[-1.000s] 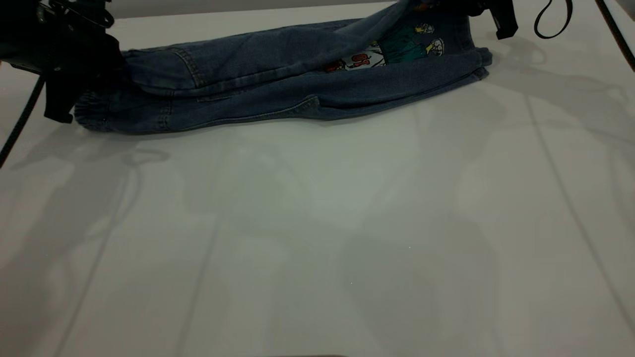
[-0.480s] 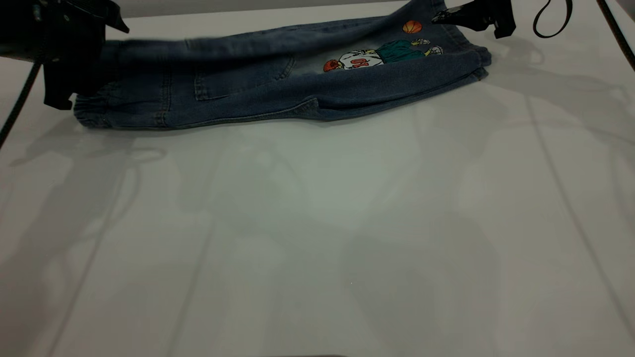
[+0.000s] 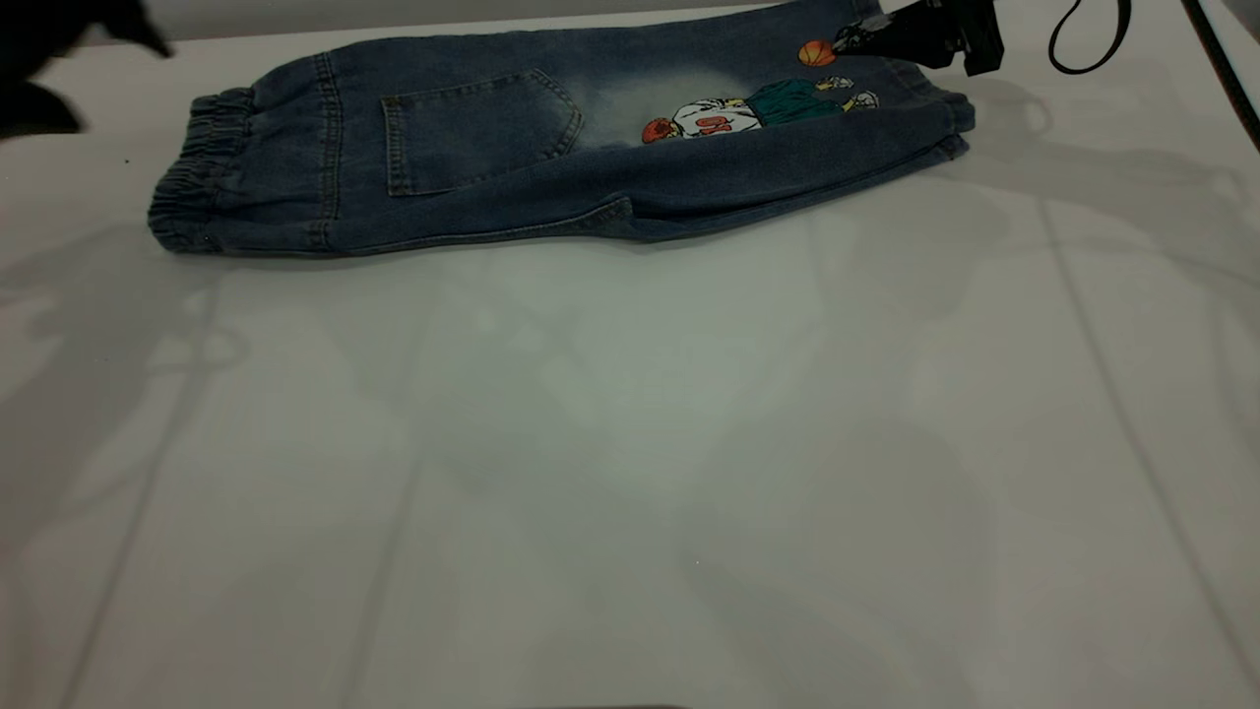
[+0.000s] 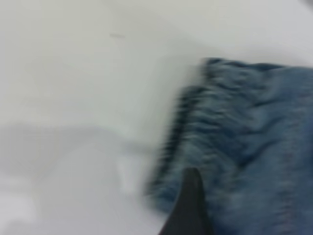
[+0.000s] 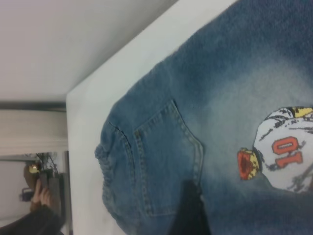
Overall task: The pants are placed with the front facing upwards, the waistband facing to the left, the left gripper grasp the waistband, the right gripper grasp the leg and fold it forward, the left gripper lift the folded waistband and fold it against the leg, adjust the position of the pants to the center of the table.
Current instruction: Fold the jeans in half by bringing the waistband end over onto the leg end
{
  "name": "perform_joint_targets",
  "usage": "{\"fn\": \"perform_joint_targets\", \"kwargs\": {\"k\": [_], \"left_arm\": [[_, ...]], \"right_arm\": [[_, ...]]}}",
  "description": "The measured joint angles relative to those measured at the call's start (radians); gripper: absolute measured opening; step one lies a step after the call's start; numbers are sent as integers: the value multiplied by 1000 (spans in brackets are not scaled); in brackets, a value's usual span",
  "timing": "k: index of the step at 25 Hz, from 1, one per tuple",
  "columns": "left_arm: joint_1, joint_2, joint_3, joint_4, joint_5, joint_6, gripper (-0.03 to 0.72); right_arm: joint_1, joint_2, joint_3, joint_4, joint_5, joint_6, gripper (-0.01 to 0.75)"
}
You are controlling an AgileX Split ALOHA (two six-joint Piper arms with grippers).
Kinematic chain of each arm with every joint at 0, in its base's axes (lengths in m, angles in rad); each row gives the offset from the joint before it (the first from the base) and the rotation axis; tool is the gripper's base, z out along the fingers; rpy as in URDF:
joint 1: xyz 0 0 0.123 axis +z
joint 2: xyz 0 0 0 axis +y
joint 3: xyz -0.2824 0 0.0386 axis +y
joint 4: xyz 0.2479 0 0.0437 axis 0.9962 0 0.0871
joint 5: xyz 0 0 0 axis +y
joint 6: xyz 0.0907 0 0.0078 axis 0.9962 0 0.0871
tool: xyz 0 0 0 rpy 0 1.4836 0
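Pants [image 3: 512, 162]: one pair, folded lengthwise, flat at far side of counter [image 3: 630, 443], waistband [image 3: 197, 167] toward left, one back pocket [image 3: 477, 128] and one cartoon print [image 3: 758, 108] facing up. Left gripper [image 3: 49, 59] at far-left edge, off the cloth, jaws open. Right gripper [image 3: 866, 39] above leg end by the print, jaws part open, gripping nothing.

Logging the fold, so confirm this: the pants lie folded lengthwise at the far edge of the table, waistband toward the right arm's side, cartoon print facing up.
One detail is wrong. The exterior view shows the waistband at the left arm's end of the pants, not the right arm's. The rest holds: they lie folded lengthwise at the far edge of the table, cartoon print up.
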Motion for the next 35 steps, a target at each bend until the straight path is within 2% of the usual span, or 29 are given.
{"fn": "perform_joint_targets", "kwargs": {"k": [3, 6, 10, 14, 16, 19, 24, 29, 35], "left_arm": [[1, -51, 0, 141, 140, -63, 552], [1, -57, 0, 188, 185, -76, 539], [-3, -58, 0, 250, 227, 12, 519], [-6, -58, 0, 255, 391, 146, 517], [-6, -58, 0, 208, 461, 230, 517], [3, -59, 0, 15, 501, 407, 517], [30, -57, 0, -371, 562, 829, 517], [137, -20, -3, -777, 562, 1178, 517], [259, 34, -57, -1229, 616, 1596, 516]], "right_arm": [[0, 0, 0, -12, 3, 0, 494], [0, 0, 0, -13, 3, -2, 494], [0, 0, 0, -13, 3, -2, 494], [0, 0, 0, -26, 15, -3, 494], [0, 0, 0, -32, 18, -3, 494], [3, 0, 0, -36, 19, -3, 494], [18, 0, 0, -46, 21, -3, 494], [28, 0, 0, -81, 25, -3, 494], [30, 0, 0, -88, 25, -3, 494]]}}
